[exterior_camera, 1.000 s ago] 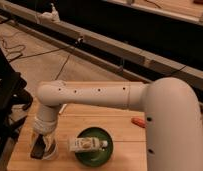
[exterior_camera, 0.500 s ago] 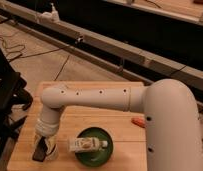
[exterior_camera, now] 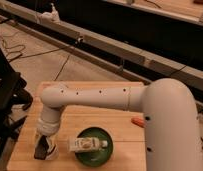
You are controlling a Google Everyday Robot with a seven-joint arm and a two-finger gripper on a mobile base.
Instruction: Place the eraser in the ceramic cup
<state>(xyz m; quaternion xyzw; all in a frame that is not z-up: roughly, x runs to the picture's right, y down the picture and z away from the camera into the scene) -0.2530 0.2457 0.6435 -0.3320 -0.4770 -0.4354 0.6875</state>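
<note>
My gripper [exterior_camera: 42, 149] hangs down at a slant from the white arm at the table's front left corner. Its dark tip is right against the left side of the white ceramic cup [exterior_camera: 53, 151], which shows only as a pale rim beside and behind it. A dark elongated shape sits at the gripper's tip; I cannot tell whether it is the eraser or part of the gripper. No eraser lies apart on the table.
A green round plate [exterior_camera: 98, 155] sits just right of the cup with a pale labelled bottle lying across it. A small orange oblong object [exterior_camera: 138, 121] lies further right by my arm. The wooden table [exterior_camera: 95, 117] ends close to the left of the gripper.
The gripper has shifted slightly down and to the right beside the cup. The plate, the bottle and the orange object have not moved.
</note>
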